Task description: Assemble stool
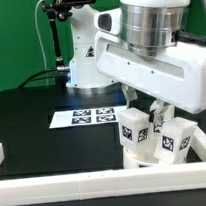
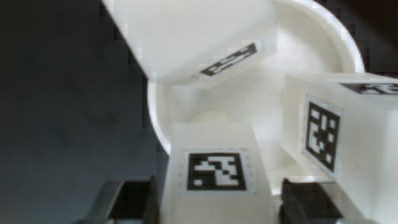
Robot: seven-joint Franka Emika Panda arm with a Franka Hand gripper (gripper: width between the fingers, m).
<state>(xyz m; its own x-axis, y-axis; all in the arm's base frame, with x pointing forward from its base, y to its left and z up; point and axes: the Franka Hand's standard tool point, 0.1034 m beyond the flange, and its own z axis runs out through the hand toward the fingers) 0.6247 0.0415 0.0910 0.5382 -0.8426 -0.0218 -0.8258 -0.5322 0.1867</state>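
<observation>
Stool (image 1: 149,135) in white plastic, partly put together, standing on the black counter (image 1: 31,112) near the front corner at the exterior view's right, close to the long white border rail (image 1: 97,180). Round seat disc (image 2: 196,90) lying low, seen as a curved white rim in the wrist view. Three chunky legs rising from it in the exterior view, each with a black-and-white marker tag: one leg (image 1: 132,130) toward the exterior view's left, one leg (image 1: 175,137) toward the exterior view's right, one between and behind, mostly hidden by the arm. Cannot tell if all legs are fully seated in the disc.

Gripper (image 1: 152,112) of the Franka arm directly above the stool, reaching down among the legs. Fingers (image 2: 128,200) dark, at the edge of the wrist view, closed on a tagged leg (image 2: 222,170) that sits between them; contact on both sides looks plausible but the pads are partly cut off by the frame. Another tagged leg (image 2: 338,120) just beside it, upright. A third tag (image 2: 228,60) farther away on the side of the third leg, tilted.

Marker board (image 1: 82,117) flat on the counter, toward the exterior view's left of the stool, apart from it. White robot base (image 1: 87,57) behind, green backdrop (image 1: 16,38) beyond.
</observation>
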